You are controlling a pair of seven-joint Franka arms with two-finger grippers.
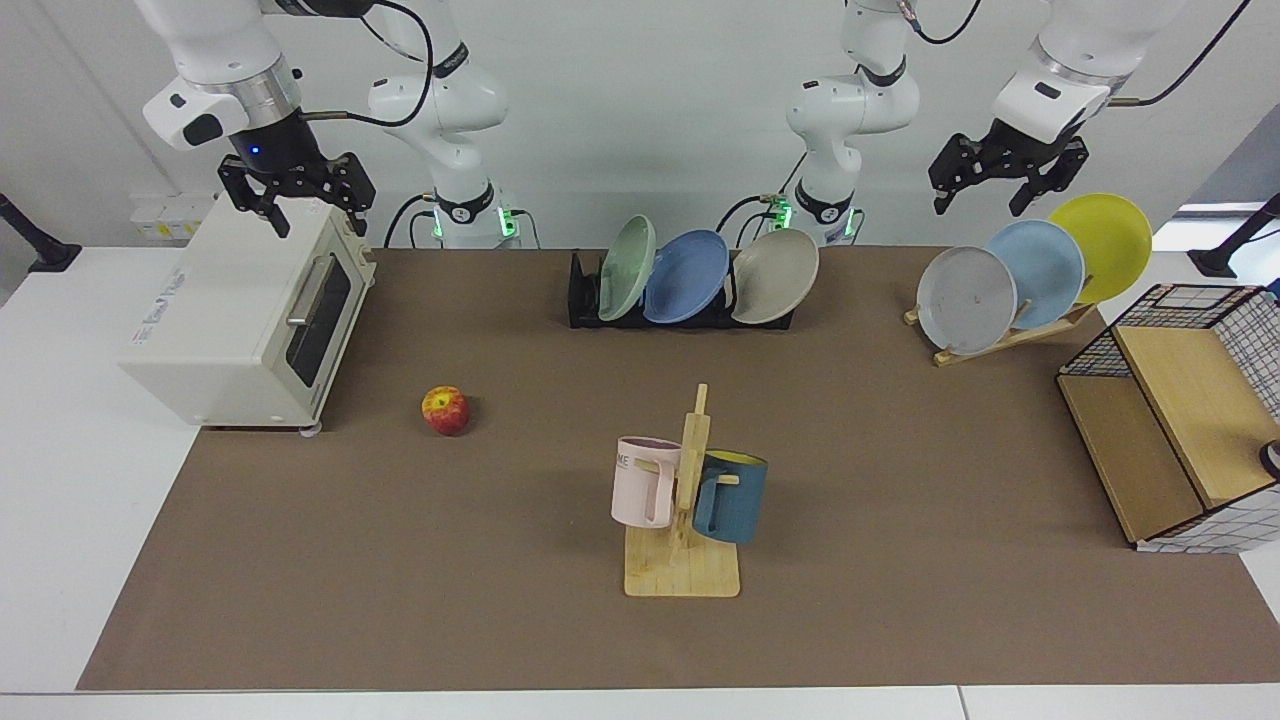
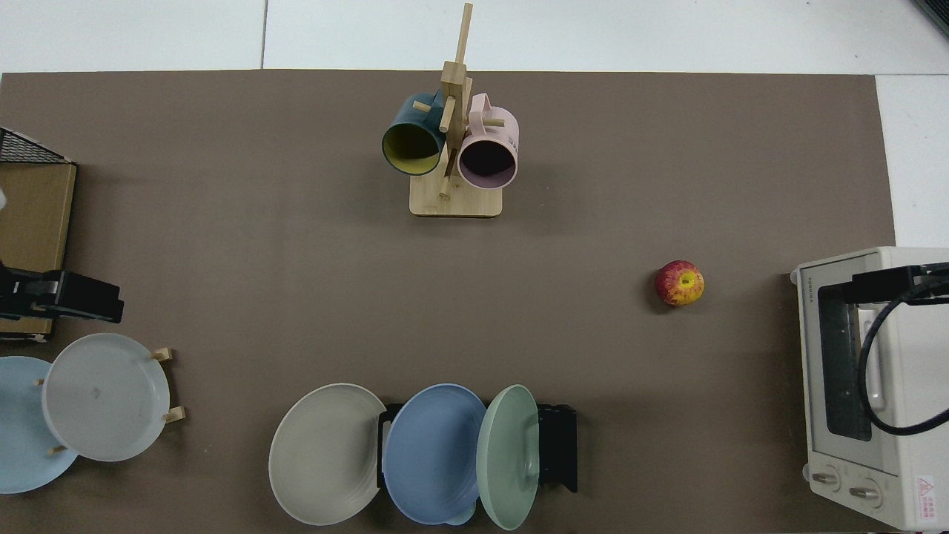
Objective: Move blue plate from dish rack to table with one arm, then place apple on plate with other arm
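The blue plate (image 1: 686, 276) (image 2: 434, 452) stands on edge in the black dish rack (image 1: 580, 300) (image 2: 557, 445) at the back middle of the table (image 1: 500, 580), between a pale green plate (image 1: 627, 267) and a grey-beige plate (image 1: 775, 276). The apple (image 1: 446, 410) (image 2: 679, 282), red with yellow patches, lies on the brown mat. My right gripper (image 1: 318, 212) (image 2: 886, 283) hangs open and empty above the toaster oven. High over the wooden plate stand, my left gripper (image 1: 980, 200) (image 2: 70, 298) is open and empty too.
A white toaster oven (image 1: 240, 320) stands beside the apple. A wooden mug tree (image 1: 690, 500) holds a pink and a dark blue mug. A slanted wooden stand (image 1: 1010, 338) carries grey, sky-blue and yellow plates. A wire-and-wood basket (image 1: 1170, 440) sits at the table's edge.
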